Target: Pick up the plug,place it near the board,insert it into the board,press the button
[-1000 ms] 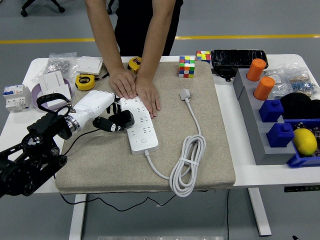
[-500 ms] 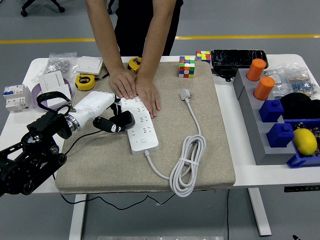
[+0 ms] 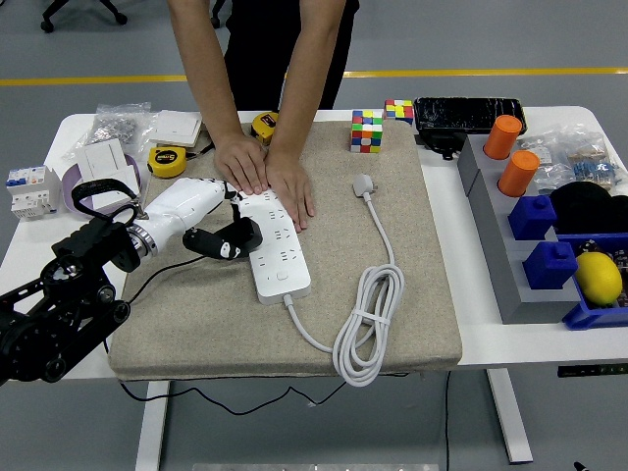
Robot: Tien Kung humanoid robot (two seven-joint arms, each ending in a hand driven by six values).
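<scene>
Left hand [image 3: 218,234] sits at the left edge of the white power strip [image 3: 274,243], fingers open around a black plug at the strip's side. It holds nothing as far as I can tell.

The white plug [image 3: 364,184] lies on the beige mat [image 3: 412,294], well apart to the right of the hand, on the far side of the strip. Its cable [image 3: 378,294] trails toward the near edge into a bundled coil, then loops back to the strip's near end. The plug's long axis runs roughly away from the robot, parallel to the strip.

The plug for the job is the black one at the left hand, so the hand needn't cross over the strip. No right arm in view, so left is the only candidate.

A person's hands [image 3: 265,169] press flat on the strip's far end, holding it down. They sit close to the left hand.
</scene>
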